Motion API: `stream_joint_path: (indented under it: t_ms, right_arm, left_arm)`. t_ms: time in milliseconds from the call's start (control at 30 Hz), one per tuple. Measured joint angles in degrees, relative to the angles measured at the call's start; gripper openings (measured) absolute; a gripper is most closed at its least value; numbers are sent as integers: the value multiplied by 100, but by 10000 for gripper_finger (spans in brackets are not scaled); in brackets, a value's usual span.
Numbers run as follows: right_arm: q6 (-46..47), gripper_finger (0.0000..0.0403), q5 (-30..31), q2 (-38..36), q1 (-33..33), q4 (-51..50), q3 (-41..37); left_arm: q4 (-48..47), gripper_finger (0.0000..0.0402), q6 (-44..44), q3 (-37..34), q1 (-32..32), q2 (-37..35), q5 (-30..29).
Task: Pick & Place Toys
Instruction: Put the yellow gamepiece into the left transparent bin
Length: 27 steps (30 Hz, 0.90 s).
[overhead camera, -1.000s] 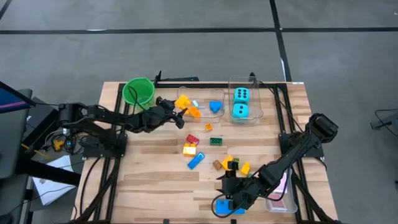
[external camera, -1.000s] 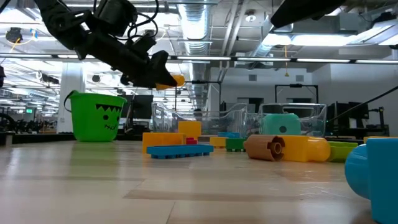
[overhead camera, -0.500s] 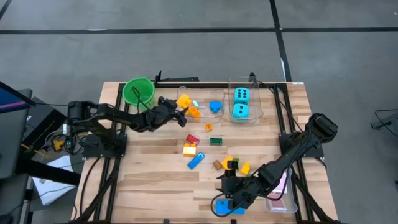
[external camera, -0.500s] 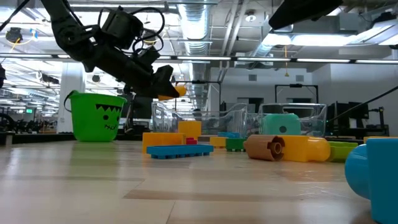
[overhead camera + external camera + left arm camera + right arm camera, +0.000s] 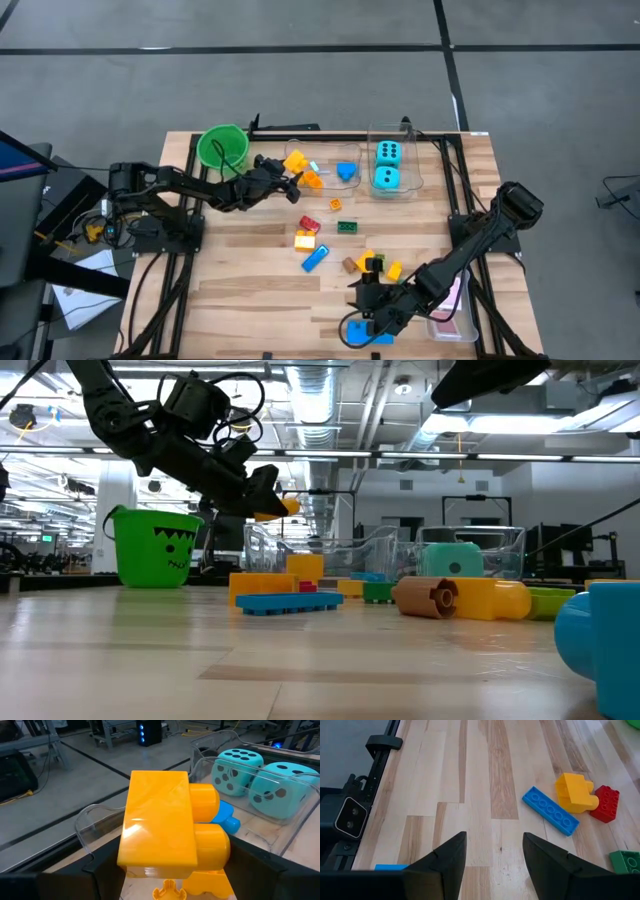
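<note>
The left tool (image 5: 291,181) hangs above the desk (image 5: 250,270), clenched on a yellow block (image 5: 165,827), at the near rim of the clear tub (image 5: 325,150) that lies just beside the green bucket (image 5: 222,147). In the left wrist view the block fills the space between the dark fingers, its two round studs pointing toward the tub, where a blue piece (image 5: 225,815) and more yellow pieces already lie. The second tub (image 5: 395,140), on the far side of the first from the bucket, holds two cyan dice (image 5: 387,165).

The step in hand looks like the drop into the tub beside the bucket. To do it well, the block should be carried fully over the tub wall before the fingers part, and low enough that it does not bounce out or catch on the rim.

The right tool (image 5: 372,312) sits far from the bucket, at the desk's opposite edge, fingers spread apart and grasping nothing, just beside a blue block (image 5: 360,332). Between it and the tubs lie a long blue block (image 5: 550,810), a yellow block (image 5: 576,793) and a red block (image 5: 606,803), not yet collected. Pink-and-white cards (image 5: 452,300) rest in a tray beside the right arm.
</note>
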Motion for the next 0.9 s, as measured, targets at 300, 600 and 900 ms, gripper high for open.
stream_joint_path:
  t_ms: [300, 600, 900]
  right_arm:
    - [1, 186, 0, 0, 0, 0, 0]
    - [17, 186, -2, 0, 0, 0, 0]
    - [15, 186, -2, 0, 0, 0, 0]
  left_arm:
    - [0, 282, 8, 0, 0, 0, 0]
    - [-4, 285, 159, 0, -4, -2, 2]
    - [28, 359, 51, 2, -4, -4, 0]
